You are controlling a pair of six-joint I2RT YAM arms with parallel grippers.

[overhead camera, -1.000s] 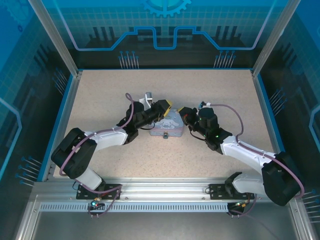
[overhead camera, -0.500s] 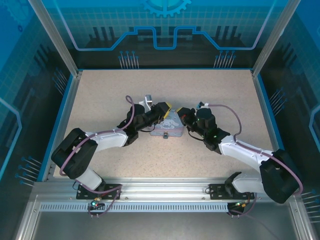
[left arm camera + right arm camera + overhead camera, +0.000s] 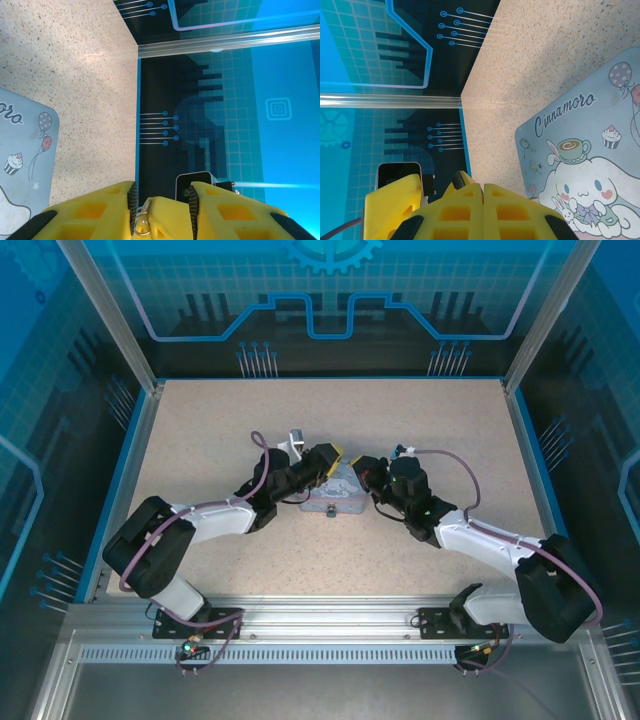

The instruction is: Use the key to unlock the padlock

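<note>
Over the last second the right arm has edged left. Its tool (image 3: 361, 467) now sits at the far right corner of the tin (image 3: 338, 492), nearer the left tool (image 3: 329, 461) than before. The left tool has barely shifted and hangs over the tin's far left corner. The tin has not moved on the desk (image 3: 220, 420). The padlock (image 3: 331, 510) is where it was, a dark speck touching the middle of the tin's near edge, on the side away from both tools.

The right tool is closed: in its wrist view the 2 yellow fingers (image 3: 465, 210) meet along a line, with nothing visible between them. The left tool's fingers stand apart in its wrist view, and a small metal ring (image 3: 141, 223) lies in the gap against 1 pad. That ring is likely the key's, but I cannot tell whether it is clamped or just resting there.

The 2 tools drawing together over the tin looks like a handover or regrasp of the key, not work at the lock. The padlock is untouched, so unlocking has not begun. The next move needs a firm hold with the blade free.
</note>
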